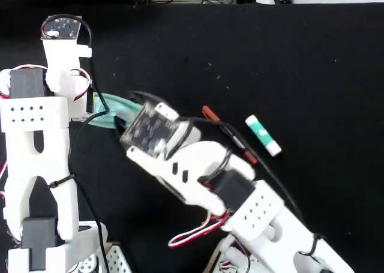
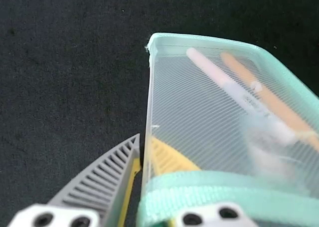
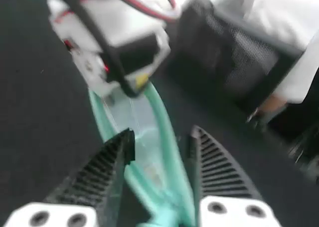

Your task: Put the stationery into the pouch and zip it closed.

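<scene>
**A:** What do you get from the high camera?

**B:** Your pouch (image 1: 120, 104) is held up over the black table (image 1: 312, 63), near its left side. The left arm (image 1: 36, 135) stands at one end of it and the right arm (image 1: 198, 165) reaches over it from the lower right. Two things are outside it: a loose pen (image 1: 208, 112) that runs partly under the right arm's cable, and a glue stick (image 1: 263, 135) just beyond that pen, on bare cloth and apart from it.

**A:** And your left wrist camera?

**B:** There you look through the pouch's clear ribbed wall. A white pen (image 2: 224, 82) and an orange pen (image 2: 269, 100) lie side by side inside, both slanting toward the far corner. The left gripper (image 2: 144, 142) is clamped on the near edge of the pouch. Its grey finger is outside the wall, and its yellow one shows through the wall.

**A:** The right wrist camera?

**B:** The right gripper (image 3: 162, 134) is spread wide with nothing in its grasp. Its two black fingers straddle the pouch's mint-green rim, one on each side. At the far end you can see the other arm's gripper pinching the pouch. From this angle you can't tell whether the zip is drawn or not.
</scene>
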### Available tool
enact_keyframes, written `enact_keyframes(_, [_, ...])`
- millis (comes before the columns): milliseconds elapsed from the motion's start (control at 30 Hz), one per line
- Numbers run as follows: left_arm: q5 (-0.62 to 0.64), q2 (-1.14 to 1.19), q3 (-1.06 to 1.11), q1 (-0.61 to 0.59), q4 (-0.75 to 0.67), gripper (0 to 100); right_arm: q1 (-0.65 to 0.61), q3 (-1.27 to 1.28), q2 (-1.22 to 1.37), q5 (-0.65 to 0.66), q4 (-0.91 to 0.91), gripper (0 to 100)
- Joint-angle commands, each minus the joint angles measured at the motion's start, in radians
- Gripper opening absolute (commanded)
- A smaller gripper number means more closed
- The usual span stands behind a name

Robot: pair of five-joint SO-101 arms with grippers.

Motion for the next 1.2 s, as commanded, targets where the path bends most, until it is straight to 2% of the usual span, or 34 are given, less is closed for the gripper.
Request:
enact_keyframes(0, [-0.011,0.011,0.018,-0.001,0.006,3,0.009,-0.239,0.001,-0.041,0.206,20.4])
enact_keyframes(200, [-0.011,0.011,0.018,-0.001,0.006,3,0.055,-0.510,-0.013,-0.038,0.423,20.1])
enact_keyframes(267, [-0.011,0.011,0.018,-0.001,0.006,3,0.152,-0.529,-0.027,-0.043,0.448,19.4])
enact_keyframes(433, [-0.011,0.011,0.019,-0.001,0.006,3,0.505,-0.383,0.002,-0.037,0.465,7.7])
enact_keyframes(533, [-0.011,0.011,0.019,-0.001,0.006,3,0.608,-0.206,0.119,-0.012,0.434,11.3])
enact_keyframes(633, [-0.011,0.011,0.019,0.001,0.006,3,0.628,-0.076,0.306,0.080,0.347,16.3])
enact_keyframes(733, [-0.011,0.011,0.019,0.001,0.006,3,0.628,-0.053,0.526,0.153,0.224,17.7])
enact_keyframes(833, [-0.011,0.011,0.019,-0.001,0.006,3,0.629,-0.117,0.722,0.183,0.144,17.7])
enact_keyframes(1000, [-0.011,0.011,0.019,-0.001,0.006,3,0.620,-0.289,0.970,0.232,0.146,17.7])
enact_keyframes(1167, [-0.011,0.011,0.019,-0.001,0.006,3,0.609,-0.418,1.115,0.232,0.146,17.7])
